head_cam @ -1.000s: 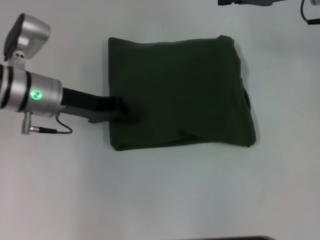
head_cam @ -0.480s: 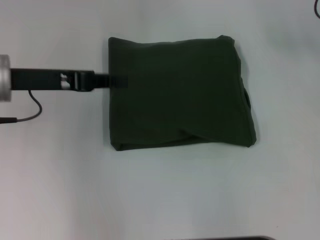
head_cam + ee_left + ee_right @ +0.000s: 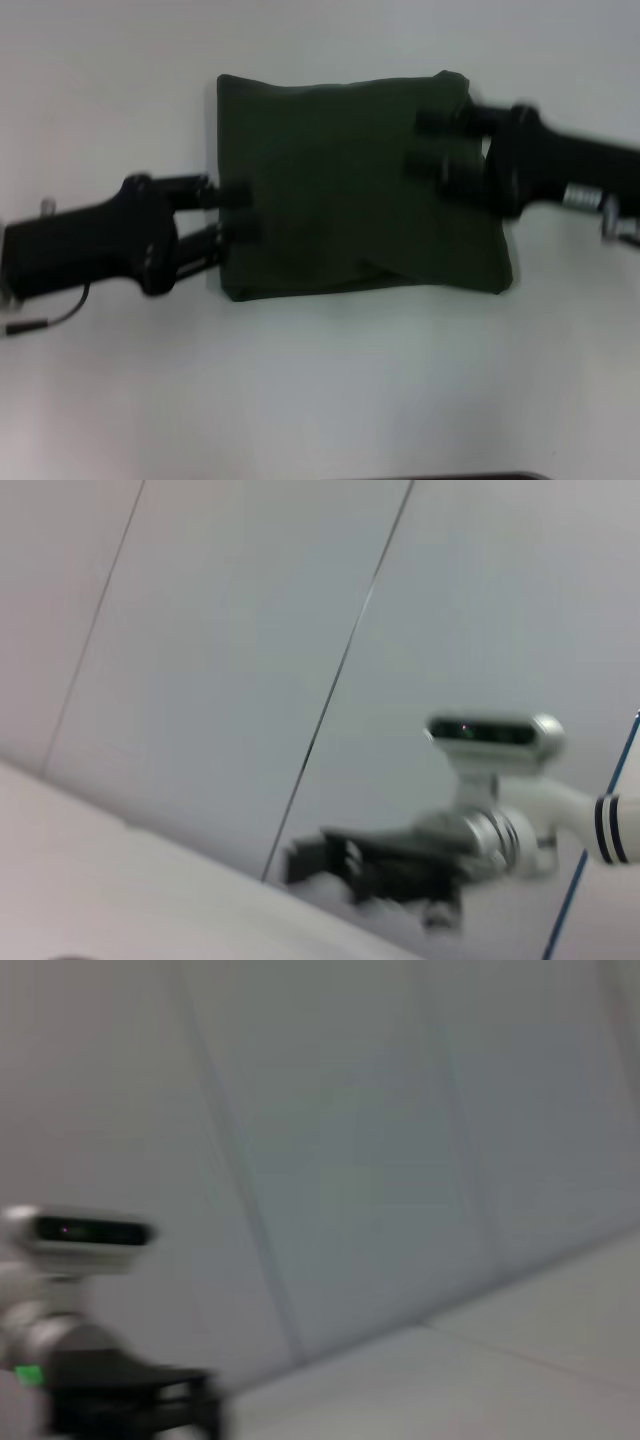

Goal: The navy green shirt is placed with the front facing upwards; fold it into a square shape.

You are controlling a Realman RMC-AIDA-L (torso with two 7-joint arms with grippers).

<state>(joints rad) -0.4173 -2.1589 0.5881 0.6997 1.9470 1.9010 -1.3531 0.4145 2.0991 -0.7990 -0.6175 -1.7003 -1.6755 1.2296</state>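
Observation:
The navy green shirt (image 3: pixel 350 200) lies folded into a rough square in the middle of the white table, plain side up, with no lettering or collar showing. My left gripper (image 3: pixel 238 210) reaches in from the left and hangs open over the shirt's left edge, its two fingers spread apart. From the right, my right gripper (image 3: pixel 430 143) hovers open over the shirt's upper right part. The left wrist view shows only the right gripper (image 3: pixel 318 858) far off against a wall. The left gripper (image 3: pixel 195 1405) shows at the edge of the right wrist view.
The white table (image 3: pixel 320 390) spreads around the shirt on all sides. A thin cable (image 3: pixel 45 318) trails from the left arm at the left edge. A dark strip (image 3: pixel 450 476) runs along the table's near edge.
The left arm has turned and risen over the shirt's left edge with its fingers spread. The right arm has come in from the upper right over the shirt. The shirt has not moved.

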